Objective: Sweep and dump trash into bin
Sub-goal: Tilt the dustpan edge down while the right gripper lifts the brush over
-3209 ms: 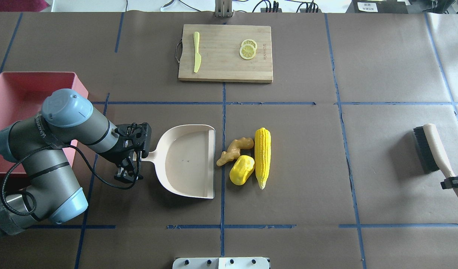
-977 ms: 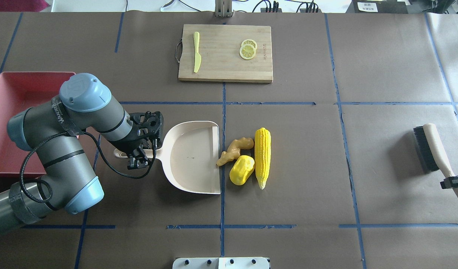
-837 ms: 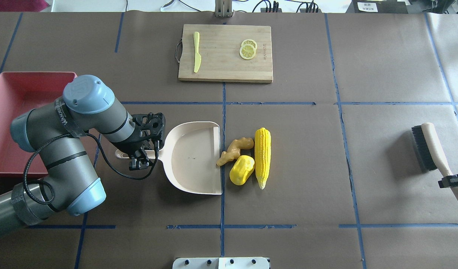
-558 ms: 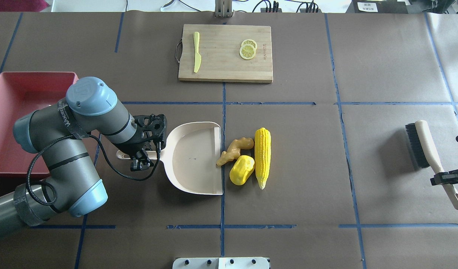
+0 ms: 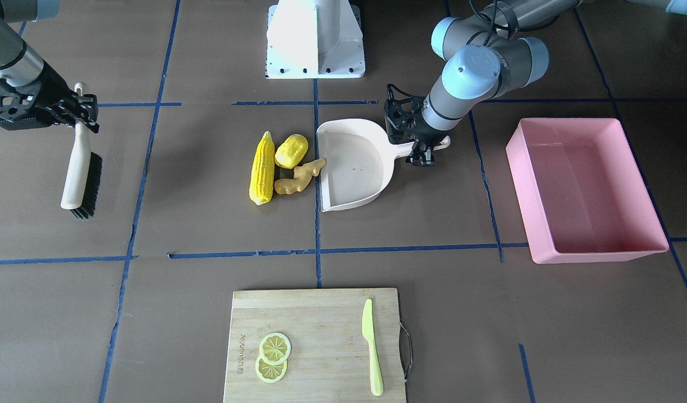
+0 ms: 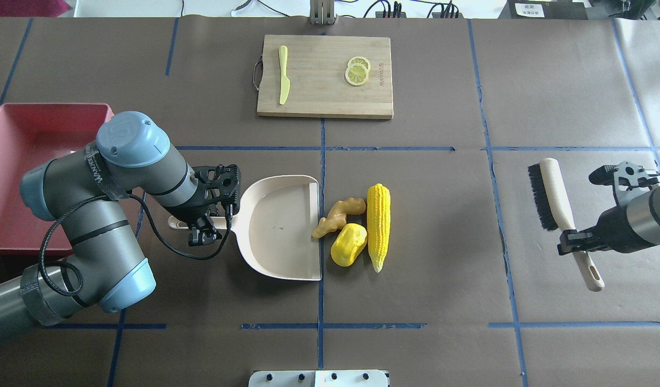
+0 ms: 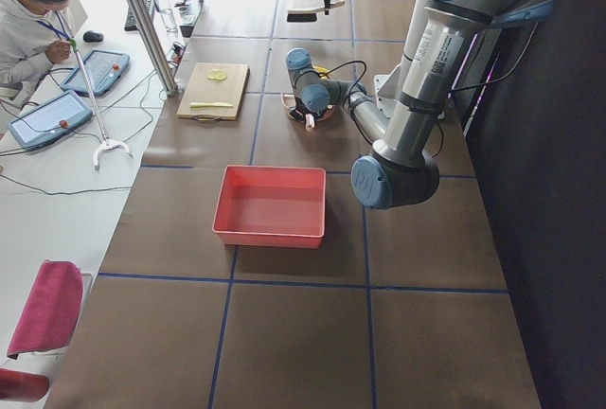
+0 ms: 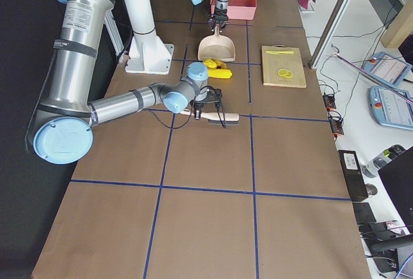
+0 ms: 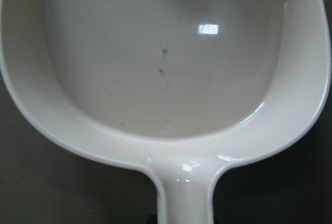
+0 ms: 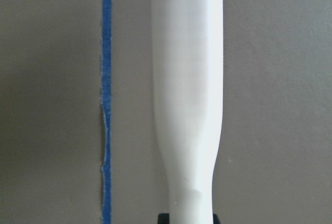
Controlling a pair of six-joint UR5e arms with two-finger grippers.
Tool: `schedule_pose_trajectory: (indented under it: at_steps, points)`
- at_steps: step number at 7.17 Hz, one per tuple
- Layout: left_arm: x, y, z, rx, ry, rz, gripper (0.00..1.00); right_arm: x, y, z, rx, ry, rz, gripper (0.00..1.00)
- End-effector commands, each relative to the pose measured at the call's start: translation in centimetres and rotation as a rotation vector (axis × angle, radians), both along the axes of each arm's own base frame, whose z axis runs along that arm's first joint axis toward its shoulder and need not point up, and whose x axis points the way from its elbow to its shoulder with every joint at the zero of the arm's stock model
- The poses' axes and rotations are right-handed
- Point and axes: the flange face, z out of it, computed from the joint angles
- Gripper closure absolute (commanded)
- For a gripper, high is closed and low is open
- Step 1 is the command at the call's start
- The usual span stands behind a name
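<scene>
Bench (image 6: 416, 269) from above: brown paper w/ a blue tape grid.

Centre of frame: cream dustpan (image 6: 278, 226) lying flat, open edge toward the right of the frame, handle pointing left. The left jaws are closed across that handle, close to the pan body. In the wrist view the handle runs down to the bottom edge, and a few dark specks show on the pan floor.

Just right of the open edge is the trash, three pcs in a group, all on the bench and outside the pan.
- Ginger root (image 6: 338, 215): lower tip touching, or all but touching, the pan's lip.
- Lumpy yellow vegetable (image 6: 348, 244): directly below the ginger in frame, close against it.
- Corn cob (image 6: 378, 226): far right of the group, lying top-to-bottom in frame, pointed end down, just beside the vegetable.

Left edge of frame: bin (image 6: 50, 106), a pink tub partly hidden by the left arm (image 6: 120, 177). It is well apart from the trash, w/ the dustpan between.

Right side of frame: brush (image 6: 558, 209), cream handle, black bristles facing left toward the trash, well apart from the corn. The right jaws are closed on the lower part of its handle, and the handle end sticks out beyond them. Whether the bristles touch the bench, can't tell.

Top centre: wooden cutting board (image 6: 319, 91) w/ a green knife (image 6: 283, 75) on its left part and two overlapping lemon slices (image 6: 357, 71) on its right.
</scene>
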Motion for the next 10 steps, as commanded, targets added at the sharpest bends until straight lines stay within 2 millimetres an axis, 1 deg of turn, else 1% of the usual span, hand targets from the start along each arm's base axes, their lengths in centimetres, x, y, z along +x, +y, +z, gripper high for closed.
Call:
schedule_pose_trajectory:
  at_steps: [1, 2, 3, 4, 5, 6, 7, 8, 9, 10]
  points:
    - [0.0, 0.0, 0.0, 0.0, 0.0, 0.0, 0.9, -7.8, 1.4, -4.9, -0.033, -0.025, 0.006, 1.0]
    - [0.0, 0.0, 0.0, 0.0, 0.0, 0.0, 0.9, -12.4, 1.2, -7.1, -0.032, -0.026, 0.012, 1.0]
    - [0.0, 0.0, 0.0, 0.001, 0.003, 0.001, 0.9, -15.6, 1.2, -8.1, -0.033, -0.033, 0.01, 1.0]
    - [0.0, 0.0, 0.0, 0.0, 0.004, 0.002, 0.9, -17.5, 1.7, -9.3, -0.039, -0.049, -0.003, 1.0]
    - [0.0, 0.0, 0.0, 0.001, 0.003, 0.001, 0.9, -18.7, 2.8, -10.0, -0.058, -0.057, -0.003, 1.0]
    - [0.0, 0.0, 0.0, 0.001, 0.005, 0.002, 0.9, -20.8, 3.7, -12.1, -0.068, -0.083, 0.006, 1.0]
    - [0.0, 0.0, 0.0, 0.002, 0.004, 0.001, 0.9, -23.2, 4.4, -13.5, -0.076, -0.088, 0.017, 1.0]
    - [0.0, -0.1, 0.0, 0.002, 0.004, -0.001, 0.9, -25.2, 4.1, -14.9, -0.072, -0.087, 0.016, 1.0]
    - [0.0, -0.1, 0.0, 0.001, 0.005, 0.0, 0.9, -25.6, 3.9, -15.5, -0.072, -0.089, 0.016, 1.0]
    - [0.0, 0.0, 0.0, 0.0, 0.005, 0.001, 0.9, -25.8, 3.9, -15.8, -0.071, -0.091, 0.014, 1.0]
